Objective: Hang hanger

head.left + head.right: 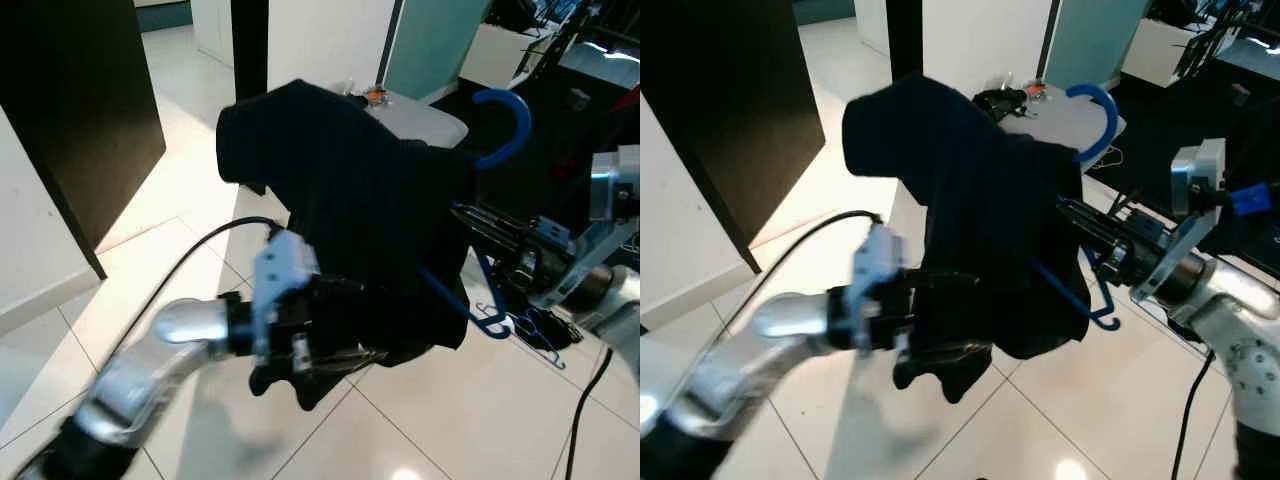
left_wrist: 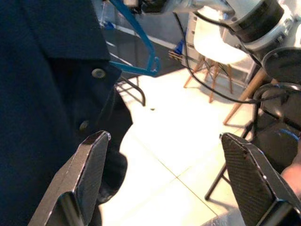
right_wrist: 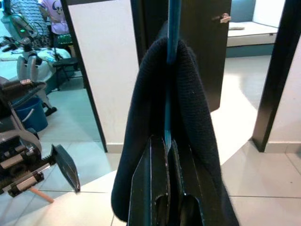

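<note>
A blue plastic hanger [image 1: 510, 125] carries a dark navy garment [image 1: 350, 200] draped over it, held up in the air in front of me. My right gripper [image 1: 1070, 215] comes in from the right and is shut on the hanger's blue bar [image 3: 173, 28], with the cloth [image 3: 197, 103] hanging down both sides of its fingers. My left gripper [image 2: 164, 141] is open at the garment's lower hem, one finger [image 2: 89, 160] beside the buttoned fabric [image 2: 47, 94] and nothing between the two. The hanger's lower corner [image 2: 151, 66] pokes out past the cloth.
A white table [image 1: 435, 122] with small items stands behind the garment. A dark door panel [image 1: 80, 120] lines the left side above the pale tiled floor [image 1: 420, 430]. Dark clutter and blue hangers [image 1: 535, 328] lie on the floor at right. A white chair [image 2: 211, 47] stands nearby.
</note>
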Available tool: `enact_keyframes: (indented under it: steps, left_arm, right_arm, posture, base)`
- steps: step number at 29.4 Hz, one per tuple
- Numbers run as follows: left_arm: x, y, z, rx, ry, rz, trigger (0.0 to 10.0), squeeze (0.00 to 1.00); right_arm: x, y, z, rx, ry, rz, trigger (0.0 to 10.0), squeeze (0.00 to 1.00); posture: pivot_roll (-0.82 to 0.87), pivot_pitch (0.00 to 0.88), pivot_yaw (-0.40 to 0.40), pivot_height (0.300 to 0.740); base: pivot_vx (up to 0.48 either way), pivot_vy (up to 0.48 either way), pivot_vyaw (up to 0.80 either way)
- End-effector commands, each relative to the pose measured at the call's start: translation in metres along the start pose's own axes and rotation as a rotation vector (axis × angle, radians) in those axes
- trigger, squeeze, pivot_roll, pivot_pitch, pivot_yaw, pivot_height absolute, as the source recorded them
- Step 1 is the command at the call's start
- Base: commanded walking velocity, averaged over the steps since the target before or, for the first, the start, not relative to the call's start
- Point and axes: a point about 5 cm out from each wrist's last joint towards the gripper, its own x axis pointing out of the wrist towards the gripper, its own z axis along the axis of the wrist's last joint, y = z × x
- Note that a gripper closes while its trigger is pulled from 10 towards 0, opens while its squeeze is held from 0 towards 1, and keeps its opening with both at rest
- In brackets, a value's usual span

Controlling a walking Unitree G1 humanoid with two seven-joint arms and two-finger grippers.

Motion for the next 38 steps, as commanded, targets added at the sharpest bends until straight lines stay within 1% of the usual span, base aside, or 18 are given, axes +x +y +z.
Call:
enact_keyframes:
  steps: [1,2,4,8,10,11,12,14,15,17,20,23,24,25,28,31,35,38]
  left_arm:
    - [-0.011,-0.005,0.004,-0.02,0.01,-0.057,10.0,1.0]
    - [-0.03,-0.001,0.014,-0.012,0.019,-0.072,10.0,1.0]
    - [-0.055,0.012,0.033,0.049,0.015,-0.021,10.0,1.0]
    - [-0.067,0.024,0.047,0.118,0.012,0.047,10.0,1.0]
    - [-0.075,0.038,0.06,0.21,0.018,0.123,10.0,1.0]
    - [-0.075,0.038,0.06,0.21,0.018,0.123,10.0,1.0]
    - [-0.076,0.047,0.069,0.257,0.014,0.168,10.0,0.85]
    - [-0.076,0.047,0.069,0.257,0.014,0.168,10.0,0.85]
    - [-0.075,0.051,0.077,0.284,0.007,0.166,10.0,0.0]
    - [-0.07,0.053,0.085,0.293,0.006,0.124,10.0,0.0]
    - [-0.067,0.051,0.087,0.299,0.032,0.062,10.0,0.0]
    - [-0.066,0.05,0.087,0.301,0.038,0.049,10.0,0.0]
    - [-0.062,0.051,0.086,0.323,0.106,-0.019,10.0,0.0]
    - [-0.061,0.051,0.085,0.331,0.133,-0.039,10.0,0.0]
    - [-0.059,0.053,0.083,0.348,0.179,-0.069,10.0,0.0]
    - [-0.048,0.057,0.08,0.368,0.233,-0.082,10.0,0.0]
    - [-0.038,0.06,0.081,0.385,0.216,-0.066,10.0,0.0]
    - [-0.037,0.061,0.082,0.389,0.211,-0.062,10.0,0.0]
  right_arm:
    - [-0.006,-0.003,0.007,-0.048,-0.013,-0.004,10.0,0.0]
    - [-0.016,-0.009,0.007,-0.082,0.036,-0.016,10.0,0.0]
    - [-0.03,-0.014,0.008,-0.127,0.115,-0.01,10.0,0.0]
    - [-0.04,-0.013,0.008,-0.141,0.175,0.035,10.0,0.0]
    - [-0.046,-0.009,0.006,-0.145,0.238,0.098,10.0,0.0]
    - [-0.046,-0.009,0.006,-0.145,0.238,0.098,10.0,0.0]
    - [-0.046,-0.007,0.005,-0.147,0.263,0.132,10.0,0.0]
    - [-0.046,-0.007,0.005,-0.147,0.263,0.132,10.0,0.0]
    - [-0.043,-0.004,0.004,-0.151,0.277,0.164,10.0,0.0]
    - [-0.036,0.001,0.002,-0.162,0.287,0.221,10.0,0.0]
    - [-0.03,0.005,0.001,-0.175,0.284,0.266,10.0,0.0]
    - [-0.029,0.005,0.001,-0.178,0.283,0.275,10.0,0.0]
    - [-0.018,0.012,0.001,-0.196,0.267,0.34,10.0,0.0]
    - [-0.014,0.014,0.001,-0.202,0.261,0.362,10.0,0.0]
    - [-0.01,0.017,0.003,-0.216,0.254,0.388,10.0,0.0]
    - [-0.002,0.021,0.005,-0.234,0.241,0.428,10.0,0.0]
    - [0.005,0.028,0.002,-0.242,0.245,0.469,10.0,0.0]
    - [0.007,0.029,0.002,-0.242,0.244,0.477,10.0,0.0]
  posture:
    - [0.07,0.128,-0.076,0.74]
    - [0.08,0.127,-0.077,0.74]
    - [0.08,0.128,-0.077,0.74]
    - [0.08,0.123,-0.077,0.74]
    - [0.08,0.116,-0.074,0.74]
    - [0.08,0.116,-0.074,0.74]
    - [0.08,0.113,-0.073,0.74]
    - [0.08,0.113,-0.073,0.74]
    - [0.08,0.107,-0.07,0.74]
    - [0.08,0.101,-0.067,0.74]
    - [0.09,0.096,-0.064,0.74]
    - [0.09,0.096,-0.064,0.74]
    - [0.1,0.085,-0.057,0.74]
    - [0.1,0.083,-0.055,0.74]
    - [0.1,0.083,-0.055,0.74]
    - [0.1,0.081,-0.048,0.74]
    - [0.1,0.081,-0.043,0.74]
    - [0.1,0.081,-0.043,0.74]
  base:
    - [0.0,0.0,0.0]
    - [0.0,0.0,0.0]
    - [0.0,0.0,0.0]
    - [0.0,0.0,0.0]
    - [0.0,0.0,0.0]
    - [0.0,0.0,0.0]
    - [0.0,0.0,0.0]
    - [0.0,0.0,0.0]
    - [0.0,0.0,0.0]
    - [0.0,0.0,0.0]
    - [0.0,0.0,0.0]
    - [0.0,0.0,0.0]
    - [0.0,0.0,0.0]
    - [0.0,0.0,0.0]
    - [0.0,0.0,0.0]
    - [0.0,0.0,0.0]
    - [0.0,0.0,0.0]
    - [0.0,0.0,0.0]
